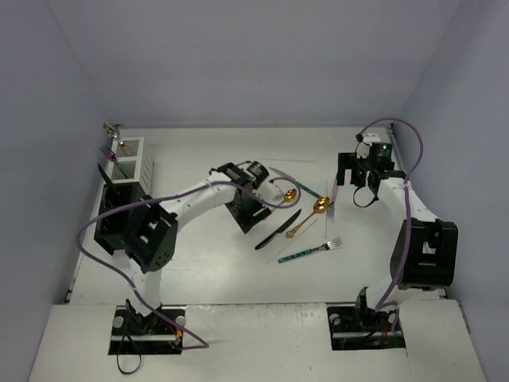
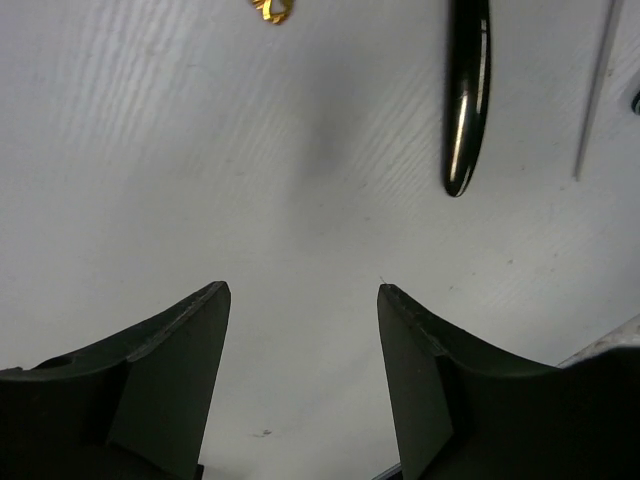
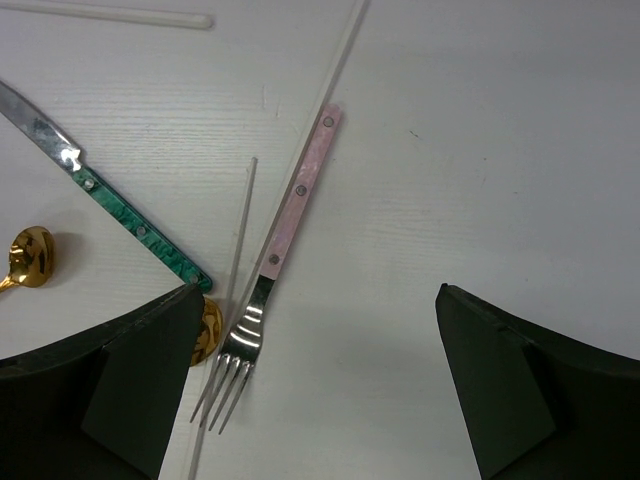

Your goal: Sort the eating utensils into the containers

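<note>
Several eating utensils lie mid-table: a black knife (image 1: 278,230), two gold spoons (image 1: 307,216) (image 1: 290,194), a teal-handled fork (image 1: 309,251), a pink-handled fork (image 1: 333,204) and a green-handled knife (image 1: 307,189). My left gripper (image 1: 243,215) hangs open over bare table just left of the black knife; its wrist view shows the knife's end (image 2: 467,95) ahead of the gripper (image 2: 303,298). My right gripper (image 1: 348,175) is wide open above the pink-handled fork (image 3: 291,212), which lies near the left finger (image 3: 150,370). The containers, one white slatted (image 1: 132,159) and black ones (image 1: 119,216), stand at the far left.
Thin sticks (image 3: 240,232) (image 3: 110,13) lie beside the pink fork, with a gold spoon bowl (image 3: 209,330) at my right gripper's left finger. A few handles poke out of the white container. Purple cables (image 1: 103,255) loop along both arms. Walls close in on three sides.
</note>
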Robot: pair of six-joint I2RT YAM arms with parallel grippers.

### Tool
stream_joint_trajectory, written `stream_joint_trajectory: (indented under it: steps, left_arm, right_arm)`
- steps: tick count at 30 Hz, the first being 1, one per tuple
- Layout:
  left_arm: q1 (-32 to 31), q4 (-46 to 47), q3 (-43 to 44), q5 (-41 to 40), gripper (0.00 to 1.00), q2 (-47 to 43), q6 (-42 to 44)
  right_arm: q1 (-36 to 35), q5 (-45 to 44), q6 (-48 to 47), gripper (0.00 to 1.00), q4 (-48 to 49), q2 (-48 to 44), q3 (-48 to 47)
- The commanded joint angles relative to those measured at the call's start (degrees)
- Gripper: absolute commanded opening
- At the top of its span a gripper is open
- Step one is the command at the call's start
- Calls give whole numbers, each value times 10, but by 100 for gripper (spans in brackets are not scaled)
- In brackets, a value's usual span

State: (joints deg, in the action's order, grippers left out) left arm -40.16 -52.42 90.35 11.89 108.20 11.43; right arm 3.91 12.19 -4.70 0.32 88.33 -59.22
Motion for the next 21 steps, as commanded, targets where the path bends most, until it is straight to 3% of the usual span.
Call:
stream_joint_trajectory:
  steps: [1,9,21]
  left_arm:
    - [-64,3,62,-79,57,13,-70]
    - [-130,-4,148,-126,56,122,-93]
    - [-129,-8,237,-52,47,204,-63]
  right_arm:
    - [6,-23,9,100,32,14,-12]
    - [14,-35,10,100,31,29,-18]
    - [21,-34,14,100,32,25,-21]
